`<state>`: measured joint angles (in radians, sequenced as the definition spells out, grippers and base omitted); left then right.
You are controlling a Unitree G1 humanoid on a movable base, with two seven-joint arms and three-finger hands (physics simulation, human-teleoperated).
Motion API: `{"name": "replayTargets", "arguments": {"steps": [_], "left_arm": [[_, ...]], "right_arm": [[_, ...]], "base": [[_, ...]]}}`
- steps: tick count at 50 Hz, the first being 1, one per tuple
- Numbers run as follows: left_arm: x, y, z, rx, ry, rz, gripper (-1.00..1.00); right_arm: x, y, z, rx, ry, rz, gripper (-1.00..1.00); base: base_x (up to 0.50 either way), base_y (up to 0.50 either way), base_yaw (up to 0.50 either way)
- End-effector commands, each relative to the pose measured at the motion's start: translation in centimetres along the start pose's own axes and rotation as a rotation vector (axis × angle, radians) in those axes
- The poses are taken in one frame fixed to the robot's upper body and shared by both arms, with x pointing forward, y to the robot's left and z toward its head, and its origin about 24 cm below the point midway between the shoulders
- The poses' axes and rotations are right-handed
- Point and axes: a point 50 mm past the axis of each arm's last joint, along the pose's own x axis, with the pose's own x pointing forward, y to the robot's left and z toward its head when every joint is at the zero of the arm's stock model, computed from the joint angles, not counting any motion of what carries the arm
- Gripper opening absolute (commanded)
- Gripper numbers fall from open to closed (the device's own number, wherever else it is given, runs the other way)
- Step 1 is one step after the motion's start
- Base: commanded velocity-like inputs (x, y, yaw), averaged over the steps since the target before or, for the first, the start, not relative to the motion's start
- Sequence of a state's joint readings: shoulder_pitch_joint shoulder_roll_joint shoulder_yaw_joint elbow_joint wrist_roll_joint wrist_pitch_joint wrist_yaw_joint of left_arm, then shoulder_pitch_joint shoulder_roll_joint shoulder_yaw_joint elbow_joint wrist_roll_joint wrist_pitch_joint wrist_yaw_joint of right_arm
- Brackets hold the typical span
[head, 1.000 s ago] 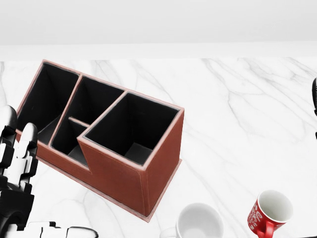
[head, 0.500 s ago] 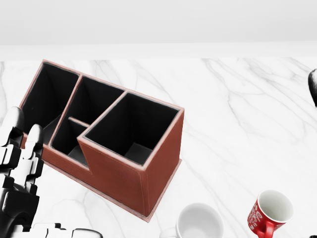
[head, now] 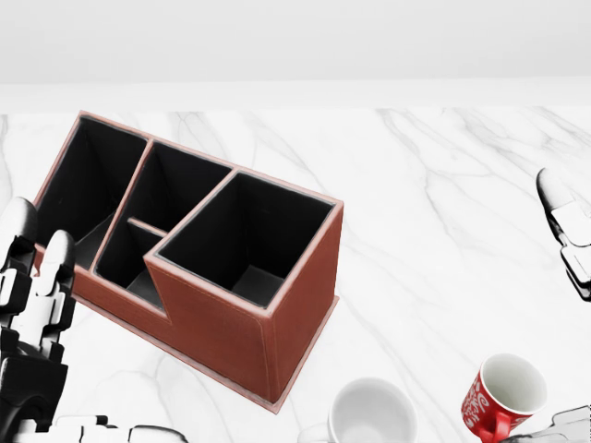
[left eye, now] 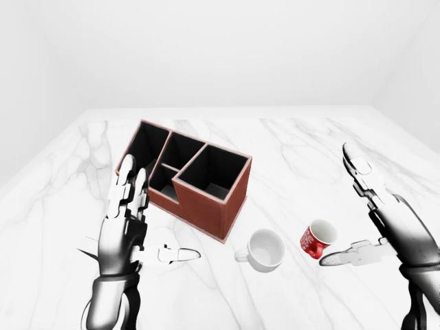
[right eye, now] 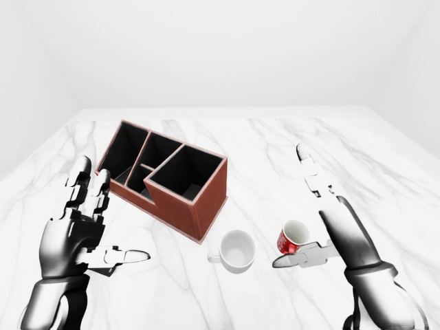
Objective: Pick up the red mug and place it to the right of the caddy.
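Note:
The red mug stands upright on the marble table, white inside, to the right of a white mug; it also shows in the head view. The brown caddy with black compartments sits up and left of it. My right hand is open, fingers spread just right of the red mug, thumb below it, not touching. My left hand is open and empty, left of the caddy.
A white mug stands between the caddy and the red mug, below the caddy's right corner. The white marble table spreads around, with its far edge at the top against a white wall.
My right hand has come in from the right edge of the head view toward the red mug. My left hand shifted slightly. The mugs and caddy have not moved.

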<state>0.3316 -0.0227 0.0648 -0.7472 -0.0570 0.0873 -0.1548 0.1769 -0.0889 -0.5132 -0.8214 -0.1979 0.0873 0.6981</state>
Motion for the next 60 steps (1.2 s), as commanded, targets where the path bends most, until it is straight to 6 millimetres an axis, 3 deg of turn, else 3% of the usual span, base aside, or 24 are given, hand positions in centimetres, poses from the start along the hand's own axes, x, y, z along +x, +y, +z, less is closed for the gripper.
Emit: {"name": "replayTargets", "arguments": {"steps": [1, 10, 39, 55, 60], "left_arm": [[-0.1, 0.0, 0.2, 0.003, -0.006, 0.002, 1.0], [0.0, 0.2, 0.3, 0.001, -0.012, 0.003, 1.0], [0.0, 0.3, 0.1, -0.001, -0.004, 0.007, 1.0], [0.0, 0.3, 0.2, -0.002, -0.009, 0.009, 1.0], [0.0, 0.3, 0.2, -0.003, -0.01, 0.009, 1.0]], "right_arm": [[0.6, 0.4, -2.7, 0.022, 0.113, 0.025, 1.0], [0.5, 1.2, -4.9, 0.053, 0.208, 0.071, 1.0], [-1.2, 1.9, -6.9, -0.006, 0.385, 0.087, 1.0], [-1.2, 0.8, -7.3, -0.079, 0.43, 0.072, 1.0], [-2.3, 0.6, -8.7, -0.107, 0.524, 0.087, 1.0]], "base": [[0.0, 0.0, 0.0], [0.0, 0.0, 0.0], [0.0, 0.0, 0.0], [0.0, 0.0, 0.0], [0.0, 0.0, 0.0]]}}
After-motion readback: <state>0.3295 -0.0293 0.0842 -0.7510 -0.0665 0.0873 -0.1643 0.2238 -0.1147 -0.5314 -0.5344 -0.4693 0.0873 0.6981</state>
